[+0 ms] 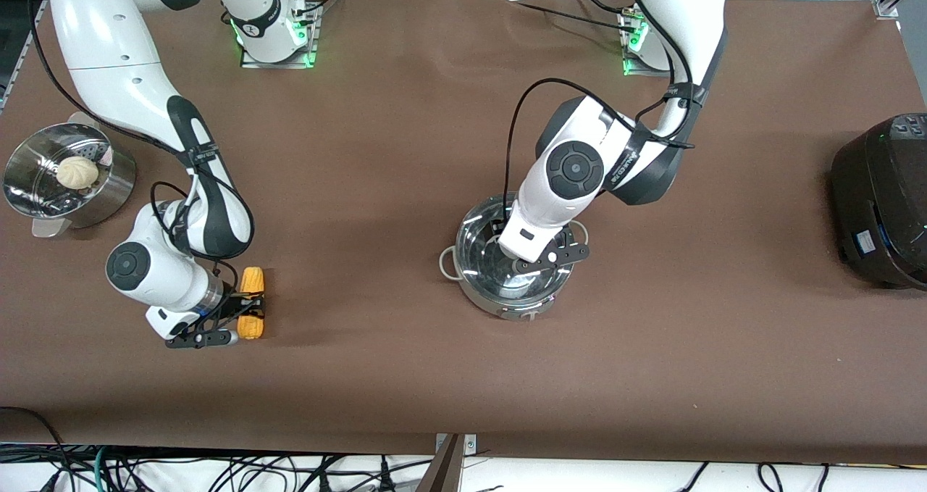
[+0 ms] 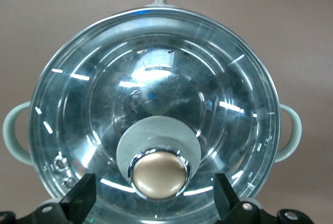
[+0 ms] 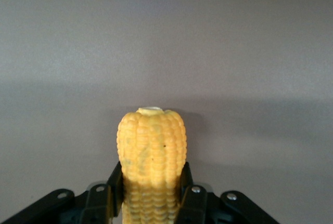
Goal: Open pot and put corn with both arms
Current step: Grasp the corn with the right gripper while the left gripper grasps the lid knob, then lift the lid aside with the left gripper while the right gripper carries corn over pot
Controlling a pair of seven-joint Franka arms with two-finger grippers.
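Observation:
The steel pot [image 1: 474,271] stands mid-table with its glass lid [image 2: 156,73] on. My left gripper [image 1: 536,260] is over the lid. In the left wrist view the left gripper [image 2: 156,200] is open, with one finger on each side of the grey-and-copper knob [image 2: 158,174], and neither touches it. The yellow corn [image 1: 252,282] is at the right arm's end of the table, nearer the front camera than the steamer. My right gripper [image 1: 242,311] is shut on the cob's middle. In the right wrist view the cob [image 3: 152,146] sticks out between the fingers [image 3: 190,195].
A perforated steel steamer pot [image 1: 116,188] with a white bun [image 1: 77,172] stands at the right arm's end of the table. A big black cooker [image 1: 883,202] stands at the left arm's end. Brown table surface lies between the corn and the pot.

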